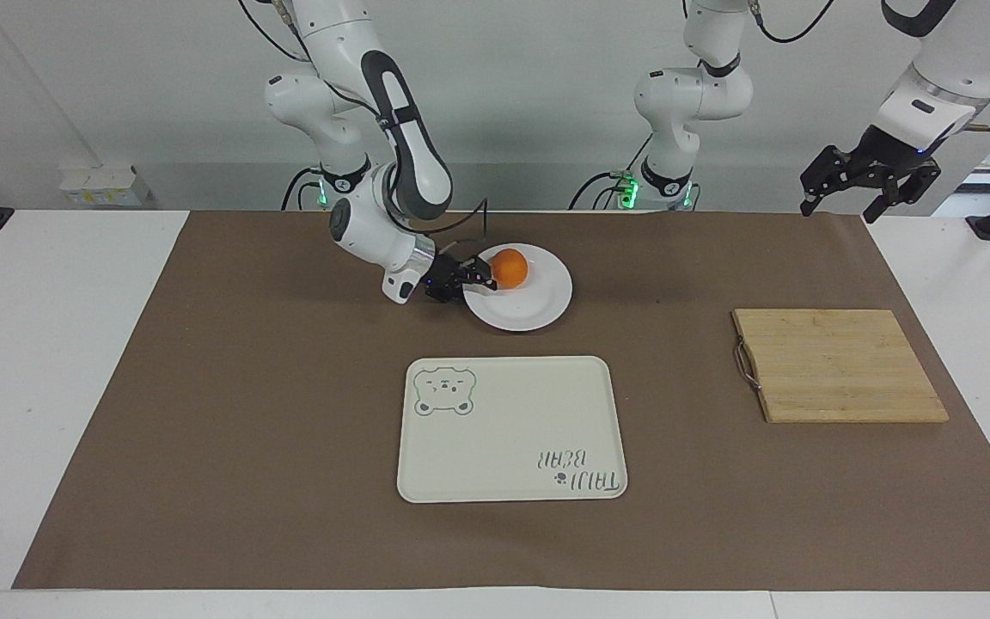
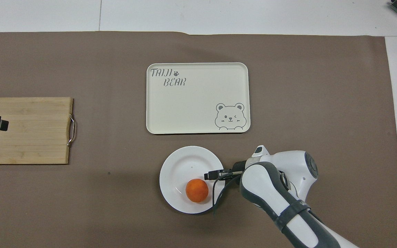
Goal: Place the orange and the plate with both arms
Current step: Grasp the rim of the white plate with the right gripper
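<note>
Your right gripper (image 1: 479, 278) reaches low over the plate's (image 1: 538, 311) rim, just beside the orange (image 1: 510, 267) on it; its jaws are partly open, though whether they're moving can't be told. Your left gripper (image 1: 869, 185) hangs wide open above the table's left-arm end.

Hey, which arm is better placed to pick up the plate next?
Right. The right gripper is already at the plate rim beside the orange. The left gripper hangs high, off near the cutting board.

Two high, opposed views; shared tabletop (image 1: 203, 413).
</note>
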Controlling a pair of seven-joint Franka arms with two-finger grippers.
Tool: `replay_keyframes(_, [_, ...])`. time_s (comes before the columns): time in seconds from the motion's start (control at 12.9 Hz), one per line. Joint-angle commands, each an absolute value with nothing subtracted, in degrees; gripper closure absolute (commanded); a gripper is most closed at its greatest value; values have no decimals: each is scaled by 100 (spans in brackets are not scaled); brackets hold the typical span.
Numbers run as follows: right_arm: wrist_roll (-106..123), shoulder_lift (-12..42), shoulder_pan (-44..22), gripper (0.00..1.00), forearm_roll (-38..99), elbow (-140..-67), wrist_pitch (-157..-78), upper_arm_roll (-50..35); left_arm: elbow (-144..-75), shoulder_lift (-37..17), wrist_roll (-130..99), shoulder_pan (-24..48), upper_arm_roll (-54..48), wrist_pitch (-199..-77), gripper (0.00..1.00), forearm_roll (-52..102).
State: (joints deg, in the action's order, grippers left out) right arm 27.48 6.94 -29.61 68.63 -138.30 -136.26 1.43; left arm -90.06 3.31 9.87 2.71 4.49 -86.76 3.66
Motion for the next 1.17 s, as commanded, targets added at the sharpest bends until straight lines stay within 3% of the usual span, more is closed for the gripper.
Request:
replay_keyframes(0.0, [2488, 580, -3207, 55, 7040, -14001, -13859, 149, -8185, -166, 1055, 193, 378, -8271, 0, 290])
replay_keyframes(0.23, [2216, 598, -3463, 100, 7040, -14054, -14265, 158, -8147, -150, 1029, 280, 334, -8252, 0, 36])
replay_keyframes(0.62, [2267, 624, -3235, 100, 7040, -14027, -14142, 150, -8437, -9, 1002, 290, 316, -8279, 0, -9])
replay_keyframes(1.09, [2285, 431, -2778, 100, 7058, -13641, -13456, 158, -8499, 44, 1028, 211, 325, -8253, 0, -105])
